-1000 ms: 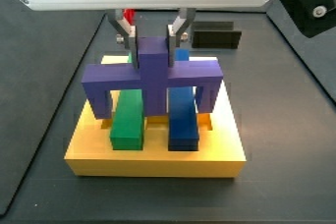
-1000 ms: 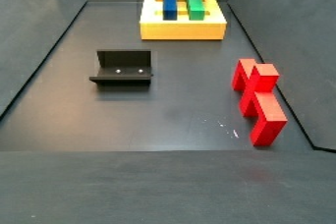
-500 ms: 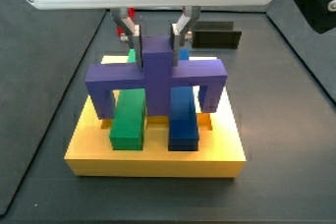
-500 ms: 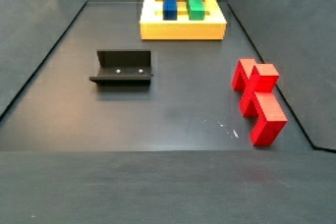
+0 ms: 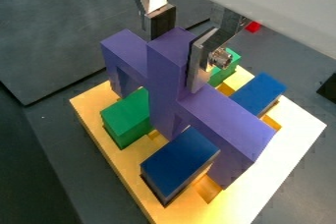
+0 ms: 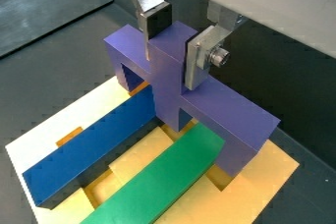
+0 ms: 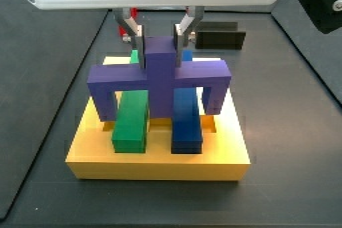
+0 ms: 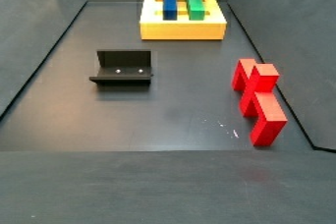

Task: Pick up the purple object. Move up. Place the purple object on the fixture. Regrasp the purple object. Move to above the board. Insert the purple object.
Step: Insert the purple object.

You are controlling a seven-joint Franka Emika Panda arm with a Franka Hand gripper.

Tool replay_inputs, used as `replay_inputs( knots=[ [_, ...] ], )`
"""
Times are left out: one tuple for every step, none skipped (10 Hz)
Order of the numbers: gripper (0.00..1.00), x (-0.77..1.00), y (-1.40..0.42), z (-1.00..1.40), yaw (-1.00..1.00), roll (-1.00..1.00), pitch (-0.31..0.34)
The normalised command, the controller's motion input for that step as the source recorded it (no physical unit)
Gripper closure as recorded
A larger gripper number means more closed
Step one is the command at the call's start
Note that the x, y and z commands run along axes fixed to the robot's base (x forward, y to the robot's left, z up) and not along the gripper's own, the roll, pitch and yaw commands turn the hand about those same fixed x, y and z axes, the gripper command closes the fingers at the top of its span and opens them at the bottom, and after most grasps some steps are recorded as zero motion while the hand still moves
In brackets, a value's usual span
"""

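The purple object is held just above the yellow board, its legs straddling the green bar and the blue bar. My gripper hangs right over it, closed, with one finger pressed on each side of the raised middle tab. Both wrist views show the same: gripper and gripper flank the tab of the purple object, which hangs over the board. The dark fixture stands bare on the floor, well away from the board.
One red piece lies on the dark floor near the side wall. The fixture also shows behind the board in a side view. Dark walls close in the work floor.
The fingers have stayed closed on the purple object's middle tab. The purple object has stayed held above the board.
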Motion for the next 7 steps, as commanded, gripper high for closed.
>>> replay_inputs(
  knots=[
    [1.00, 0.00, -0.02, 0.19, 0.00, 0.00, 0.113],
    [1.00, 0.04, 0.00, 0.00, 0.00, 0.00, 0.054],
    [1.00, 0.00, 0.00, 0.00, 0.00, 0.00, 0.004],
    [1.00, 0.00, -0.04, 0.02, 0.00, 0.00, 0.017],
    [1.00, 0.00, -0.01, 0.00, 0.00, 0.00, 0.014],
    [1.00, 0.00, -0.02, 0.15, -0.05, 0.02, 0.090],
    [1.00, -0.09, -0.04, 0.51, 0.00, -0.02, 0.010]
  ],
)
